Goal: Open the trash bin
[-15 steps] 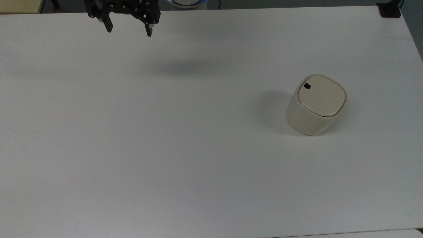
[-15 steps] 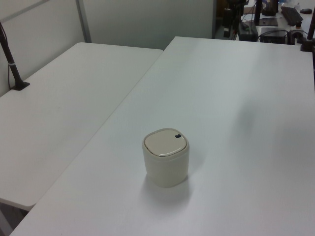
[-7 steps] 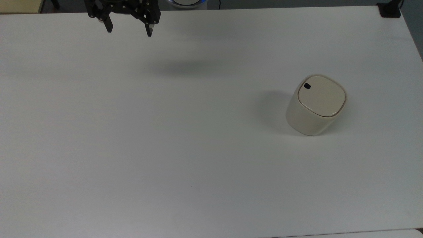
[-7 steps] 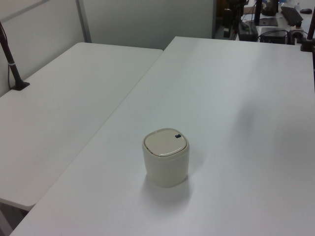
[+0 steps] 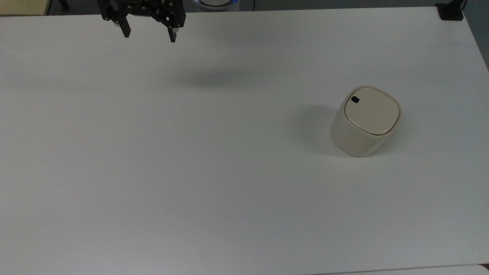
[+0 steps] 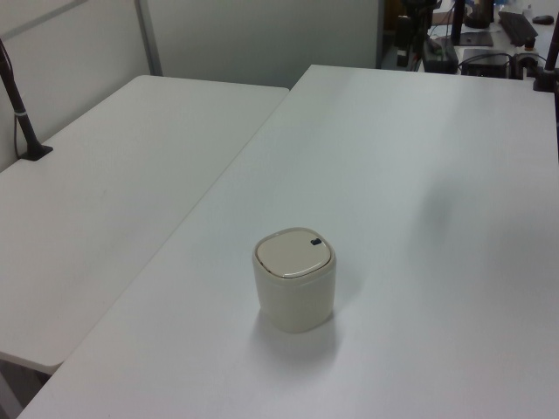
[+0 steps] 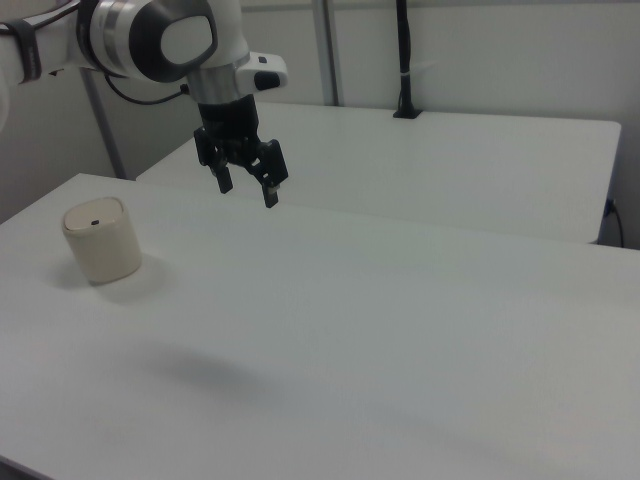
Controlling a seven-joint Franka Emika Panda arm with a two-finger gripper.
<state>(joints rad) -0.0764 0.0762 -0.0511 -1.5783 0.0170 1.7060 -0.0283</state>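
The trash bin (image 5: 363,122) is a small cream-white rounded-square tub with its flat lid down. It stands on the white table (image 5: 191,172) at the top view's right, and a tiny black button (image 5: 355,99) sits at the lid's corner. The same trash bin (image 6: 294,279) is near the middle of the left view and at the right view's left (image 7: 101,240). My black gripper (image 5: 149,36) hangs open high above the table at the top view's upper left, far from the bin, with nothing between its fingers. It shows too in the right view, as the gripper (image 7: 248,185).
A second white table (image 6: 96,192) adjoins on the left view's left, with a black clamp post (image 6: 22,113) at its edge. Another black clamp (image 5: 450,11) sits at the top view's upper right corner. Office equipment (image 6: 472,35) stands beyond the table's far end.
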